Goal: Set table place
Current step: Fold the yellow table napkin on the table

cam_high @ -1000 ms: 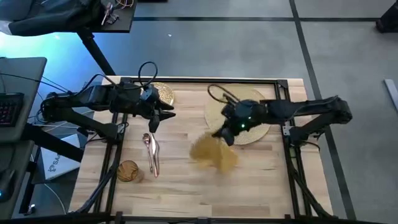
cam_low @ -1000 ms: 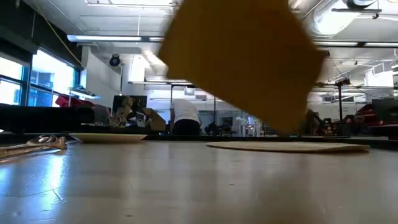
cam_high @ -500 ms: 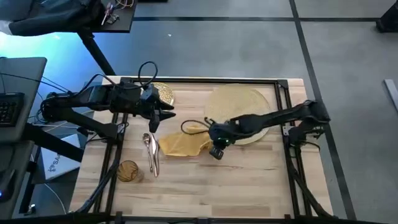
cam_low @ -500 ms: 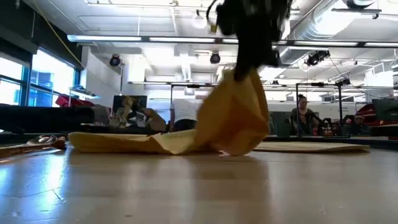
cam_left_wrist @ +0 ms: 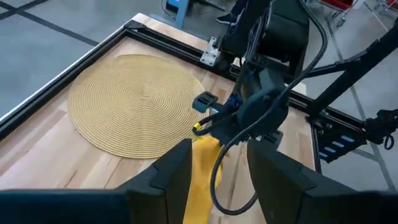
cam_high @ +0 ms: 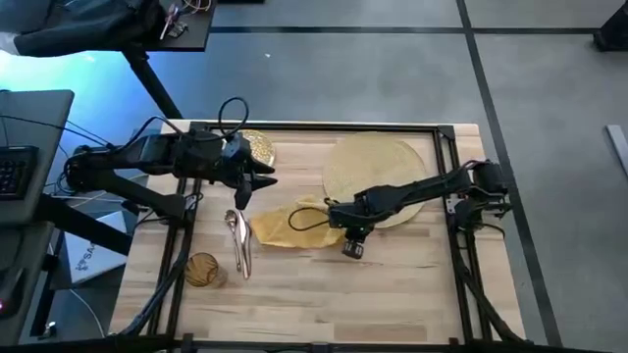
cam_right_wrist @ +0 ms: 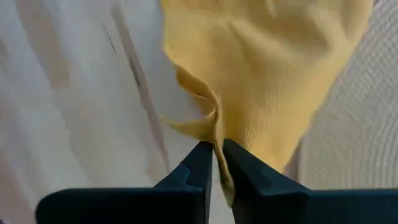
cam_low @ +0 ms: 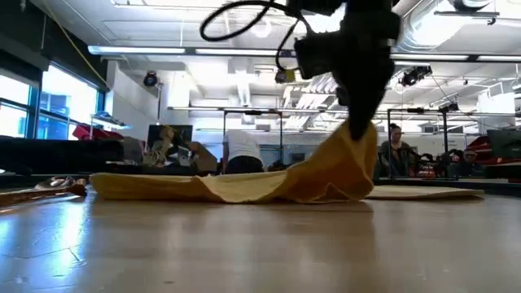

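In the high view, the glass [cam_high: 202, 269] sits lower left on the table [cam_high: 412, 284]; cutlery [cam_high: 238, 240] beside it; left gripper [cam_high: 261, 182] hangs open above; the napkin [cam_high: 285, 226] lies mid-frame, pinched by the right gripper [cam_high: 345, 231]; the mat [cam_high: 378, 162] is bare, so most setting is left.

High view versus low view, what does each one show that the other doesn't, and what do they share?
Only the high view shows the left gripper, open above the table, the tumbler and the gold plate. Only the low view shows the room behind, with people. Both show the right gripper shut on the napkin, which lies mostly flat beside the mat.
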Controlling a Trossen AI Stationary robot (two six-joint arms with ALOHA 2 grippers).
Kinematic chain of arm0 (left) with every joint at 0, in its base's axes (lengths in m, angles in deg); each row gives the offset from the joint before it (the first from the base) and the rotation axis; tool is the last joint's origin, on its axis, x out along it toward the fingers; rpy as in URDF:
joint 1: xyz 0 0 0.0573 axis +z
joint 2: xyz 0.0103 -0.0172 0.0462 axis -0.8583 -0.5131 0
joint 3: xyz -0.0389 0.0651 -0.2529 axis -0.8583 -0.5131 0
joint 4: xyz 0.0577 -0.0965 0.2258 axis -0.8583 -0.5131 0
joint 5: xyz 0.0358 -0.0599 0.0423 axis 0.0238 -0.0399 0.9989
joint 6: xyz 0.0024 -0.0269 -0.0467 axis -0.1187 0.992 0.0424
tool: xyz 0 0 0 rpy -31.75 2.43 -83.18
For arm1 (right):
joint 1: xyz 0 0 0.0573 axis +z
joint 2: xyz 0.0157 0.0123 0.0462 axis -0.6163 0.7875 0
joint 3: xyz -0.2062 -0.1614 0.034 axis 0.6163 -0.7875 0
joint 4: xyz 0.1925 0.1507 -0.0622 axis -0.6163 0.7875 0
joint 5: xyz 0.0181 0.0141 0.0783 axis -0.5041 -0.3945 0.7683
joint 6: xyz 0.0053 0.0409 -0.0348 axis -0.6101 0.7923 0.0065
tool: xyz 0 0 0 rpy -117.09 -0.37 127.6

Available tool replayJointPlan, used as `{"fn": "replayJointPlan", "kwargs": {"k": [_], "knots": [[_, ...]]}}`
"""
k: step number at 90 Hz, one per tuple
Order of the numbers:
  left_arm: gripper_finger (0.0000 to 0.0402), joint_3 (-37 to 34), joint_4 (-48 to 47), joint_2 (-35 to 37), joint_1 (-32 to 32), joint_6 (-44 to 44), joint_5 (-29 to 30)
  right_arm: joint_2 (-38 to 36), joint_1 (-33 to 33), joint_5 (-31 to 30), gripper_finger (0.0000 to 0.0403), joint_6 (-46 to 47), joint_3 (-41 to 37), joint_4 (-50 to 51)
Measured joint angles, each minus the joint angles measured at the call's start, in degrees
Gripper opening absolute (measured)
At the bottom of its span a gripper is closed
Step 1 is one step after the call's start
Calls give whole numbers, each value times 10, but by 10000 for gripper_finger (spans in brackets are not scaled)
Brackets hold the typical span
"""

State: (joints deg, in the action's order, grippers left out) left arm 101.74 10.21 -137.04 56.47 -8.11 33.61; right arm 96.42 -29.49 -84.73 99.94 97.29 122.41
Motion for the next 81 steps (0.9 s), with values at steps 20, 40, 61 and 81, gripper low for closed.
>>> {"fn": "replayJointPlan", "kwargs": {"k": [20,40,61,81], "knots": [[140,0,0,0,0,-2,0,2,1,-4,56,-40,0,-2],[140,0,0,0,0,-2,0,2,3,-1,113,-95,0,14],[140,0,0,0,0,-2,0,2,21,-15,35,-138,0,35],[140,0,-1,0,0,-3,0,15,22,-29,27,-109,0,32]]}}
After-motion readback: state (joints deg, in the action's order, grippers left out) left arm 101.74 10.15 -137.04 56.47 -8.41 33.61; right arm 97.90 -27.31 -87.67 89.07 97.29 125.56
